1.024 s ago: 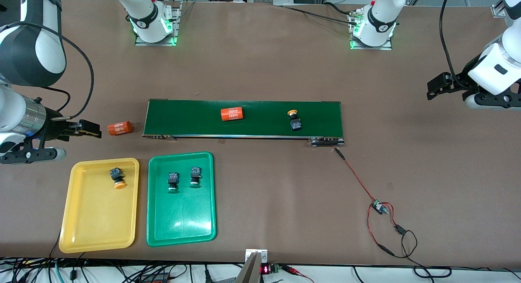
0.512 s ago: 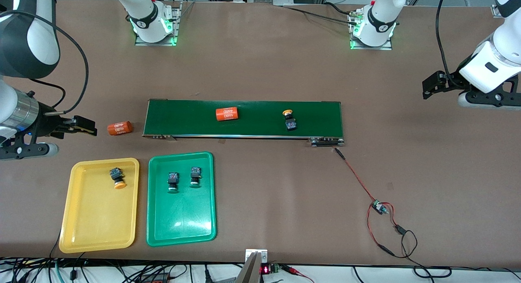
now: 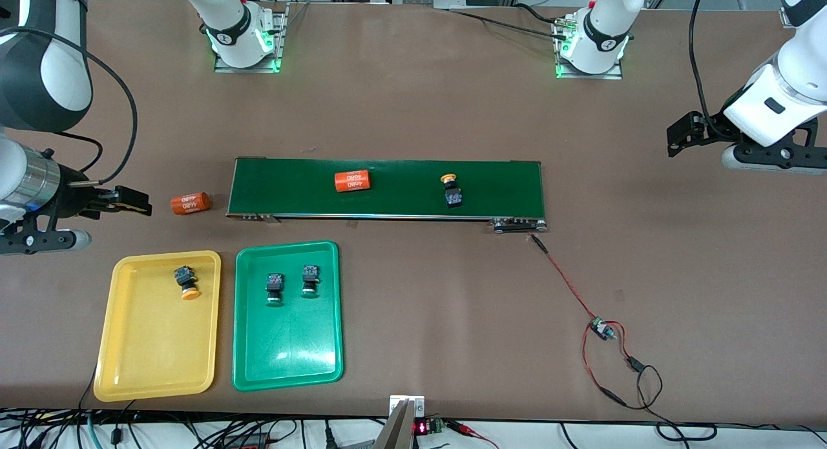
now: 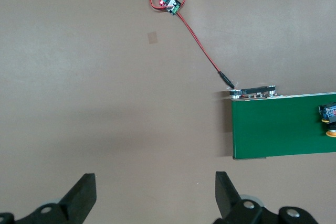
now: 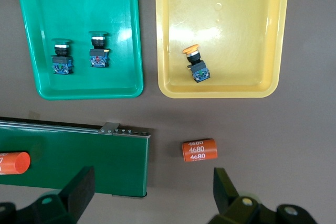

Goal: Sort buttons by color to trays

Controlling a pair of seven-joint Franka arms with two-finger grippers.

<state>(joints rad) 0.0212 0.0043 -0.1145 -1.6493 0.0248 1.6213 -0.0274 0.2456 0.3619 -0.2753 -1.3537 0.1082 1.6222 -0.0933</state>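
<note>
Long dark-green conveyor belt (image 3: 387, 188) sits mid brown worktop (image 3: 420, 113). On the belt: a yellow-orange mushroom-cap push-button with black blocky body (image 3: 451, 190), toward the left arm's end, and an orange cylinder printed with white "4680" (image 3: 352, 181) nearer the belt's middle; the two are well apart. A second orange "4680" cylinder (image 3: 190, 203) lies on the worktop just off the belt's end at the right arm's side. Nearer the front camera than the belt, two shallow plastic trays side by side: yellow tray (image 3: 129, 371) holds one yellow-orange capped button (image 3: 186, 283); green tray (image 3: 287, 365) holds two green-capped buttons (image 3: 274, 289) (image 3: 309, 281) next to each other, all lying on their sides near the trays' belt-side ends. Right claw (image 3: 132, 202) is up over bare worktop beside the loose cylinder, fingers spread wide, holding nothing. Left claw (image 3: 678, 135) hangs over bare worktop off the belt's other end, well apart from it; front view is poor there, but its wrist camera shows fingers (image 4: 84, 192) spread wide and empty. Red-and-black wire with a small circuit board (image 3: 602, 328) runs from the belt's corner toward the front camera.
</note>
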